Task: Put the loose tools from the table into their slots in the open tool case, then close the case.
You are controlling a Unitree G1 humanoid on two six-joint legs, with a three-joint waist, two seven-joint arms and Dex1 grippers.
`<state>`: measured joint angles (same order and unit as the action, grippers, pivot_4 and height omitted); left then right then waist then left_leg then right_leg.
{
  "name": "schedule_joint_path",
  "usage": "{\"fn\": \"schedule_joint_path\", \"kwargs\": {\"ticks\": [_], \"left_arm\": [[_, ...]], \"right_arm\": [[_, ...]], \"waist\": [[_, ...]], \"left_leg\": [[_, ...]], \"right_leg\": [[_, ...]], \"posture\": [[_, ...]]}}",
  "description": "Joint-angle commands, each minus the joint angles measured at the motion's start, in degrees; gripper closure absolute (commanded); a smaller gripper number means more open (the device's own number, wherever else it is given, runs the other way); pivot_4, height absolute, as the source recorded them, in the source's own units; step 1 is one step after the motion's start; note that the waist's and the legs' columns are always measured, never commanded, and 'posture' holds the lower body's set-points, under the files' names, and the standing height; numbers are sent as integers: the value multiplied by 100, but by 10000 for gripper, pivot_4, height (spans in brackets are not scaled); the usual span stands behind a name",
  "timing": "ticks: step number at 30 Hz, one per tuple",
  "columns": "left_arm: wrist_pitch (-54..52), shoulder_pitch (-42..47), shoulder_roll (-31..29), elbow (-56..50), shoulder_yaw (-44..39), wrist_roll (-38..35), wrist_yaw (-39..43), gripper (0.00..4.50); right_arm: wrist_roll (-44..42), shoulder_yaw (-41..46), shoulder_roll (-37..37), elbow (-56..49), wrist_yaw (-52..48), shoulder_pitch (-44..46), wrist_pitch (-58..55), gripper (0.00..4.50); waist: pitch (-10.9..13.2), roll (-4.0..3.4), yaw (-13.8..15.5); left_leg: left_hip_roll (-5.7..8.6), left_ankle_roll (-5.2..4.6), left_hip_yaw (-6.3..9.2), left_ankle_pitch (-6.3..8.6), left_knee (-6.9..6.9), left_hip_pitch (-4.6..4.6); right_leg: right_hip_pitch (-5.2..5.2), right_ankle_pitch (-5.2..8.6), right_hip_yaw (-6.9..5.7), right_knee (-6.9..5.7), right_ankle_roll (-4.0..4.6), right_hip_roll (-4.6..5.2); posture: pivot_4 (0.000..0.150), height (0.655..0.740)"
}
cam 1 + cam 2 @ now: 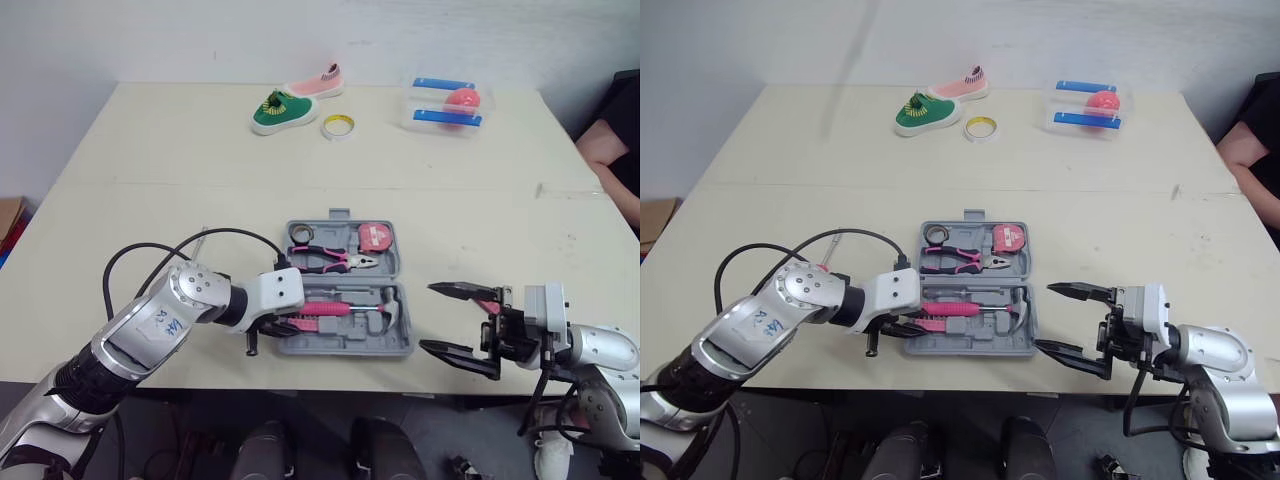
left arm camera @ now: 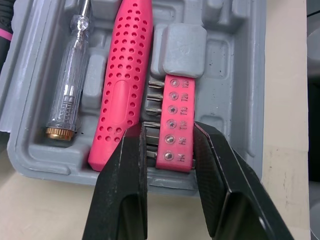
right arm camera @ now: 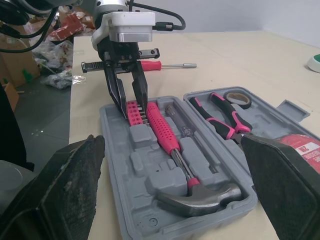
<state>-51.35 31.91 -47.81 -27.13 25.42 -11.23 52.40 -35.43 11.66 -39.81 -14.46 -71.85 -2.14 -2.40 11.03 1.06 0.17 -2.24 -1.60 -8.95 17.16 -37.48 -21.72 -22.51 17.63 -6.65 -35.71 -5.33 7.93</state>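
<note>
The pink bit holder (image 2: 175, 110) is clasped by the left claw (image 2: 171, 129) at the left end of the tool case (image 1: 345, 349), touching the hammer (image 3: 200, 197) handle. A screwdriver (image 3: 150, 65) lies on the bench (image 1: 300, 150) just left of the case. The right claw (image 1: 428, 316) is spread wide just right of the case, at the bench's near edge.

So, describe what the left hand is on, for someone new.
In the open grey tool case before the robot, look at the front corner on the robot's left. Between the fingers of the left hand sits the pink bit holder: short, flat, with a row of labelled bits, unlike the long perforated hammer handle beside it.
</note>
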Motion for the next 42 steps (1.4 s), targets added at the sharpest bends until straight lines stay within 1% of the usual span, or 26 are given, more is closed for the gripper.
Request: {"fn": "schedule_joint_path", "kwargs": {"ticks": [1,3,5,9,11,14,15,17,21,23,27,33,37,40,42], "left_arm": [[-86,-56,14,-209,18,69,-62,38389],[-46,-45,72,-353,-183,-71,-43,28084],[-123,-5,5,-551,-389,-289,120,20334],[-448,-57,5,-843,-799,-761,204,20334],[-348,-51,-101,-896,-938,-713,144,20334],[514,-302,198,-504,-1591,-919,147,20334],[878,-452,360,-315,-1832,-1017,172,22777],[1220,-701,586,-57,-2176,-1287,295,27722],[2235,-1302,632,543,-2184,-1086,615,44469],[2493,-1471,688,696,-2085,-1037,674,44469],[2767,-1672,799,1084,-1804,-718,555,44469],[2903,-1732,696,1352,-1518,-307,566,44469],[2611,-1551,708,1517,-1259,43,337,44469],[2060,-1372,552,1476,-874,284,366,44469],[1803,-1290,523,1435,-705,321,342,44469]], "right_arm": [[-77,59,49,-207,-13,-54,115,0],[-89,61,55,-186,-37,-78,135,0],[-97,64,57,-164,-60,-86,147,0],[-170,75,70,-123,-77,-44,93,0],[-167,58,57,-80,-152,-39,107,0],[-126,42,73,76,-248,25,170,0],[-111,41,82,113,-264,39,193,0],[-94,39,94,176,-289,56,231,0],[11,48,137,418,-375,37,407,0],[47,75,146,500,-404,-15,492,0],[94,155,133,635,-476,-175,688,0],[98,194,112,774,-486,-194,842,0],[104,186,116,828,-490,-204,919,0],[104,171,107,843,-481,-188,944,0],[105,163,98,861,-473,-165,953,0]], "waist": [[0,0,0],[0,0,1],[0,0,0],[0,0,-13],[0,0,-13],[0,0,-12],[0,0,-11],[0,0,-15],[0,0,-20],[0,0,-19],[0,-1,9],[-2,-4,-6],[-5,-9,-5],[-9,-13,8],[-19,-28,3]], "left_leg": [[0,0,0,0,-2,0],[0,-1,1,0,-4,0],[0,-1,2,0,-5,0],[0,-1,6,0,-7,-6],[0,-1,6,-1,-7,-7],[0,-1,6,-1,-11,-7],[0,-1,7,-1,-16,-8],[0,-3,8,0,-20,-8],[-1,-3,9,0,-24,-8],[0,-3,10,0,-24,-11],[8,-9,16,4,-26,-16],[9,-13,20,5,-28,-25],[8,-12,22,4,-29,-22],[9,-9,30,7,-30,-22],[10,1,32,12,-30,-20]], "right_leg": [[0,0,0,-2,0,1],[0,0,1,-5,0,20],[0,0,1,-7,0,21],[-3,0,-2,-7,0,23],[-2,0,-3,-6,0,21],[-2,0,-4,-10,0,18],[-2,0,-5,-11,0,19],[-1,0,-5,-14,0,24],[-1,-1,-10,-17,0,26],[-3,-1,-12,-17,0,26],[-2,-1,-21,-15,0,40],[-4,-3,-29,-14,-4,47],[-1,-5,-30,-16,-4,48],[3,-10,-37,-15,-2,49],[6,-12,-38,-15,-1,48]], "posture": [[1500,7400],[1500,7400],[1500,7400],[1500,7400],[1500,7400],[1500,7400],[1500,7400],[1500,7400],[1500,7400],[1500,7400],[1500,7400],[1500,7400],[1500,7400],[1500,7400],[1500,7400]]}}
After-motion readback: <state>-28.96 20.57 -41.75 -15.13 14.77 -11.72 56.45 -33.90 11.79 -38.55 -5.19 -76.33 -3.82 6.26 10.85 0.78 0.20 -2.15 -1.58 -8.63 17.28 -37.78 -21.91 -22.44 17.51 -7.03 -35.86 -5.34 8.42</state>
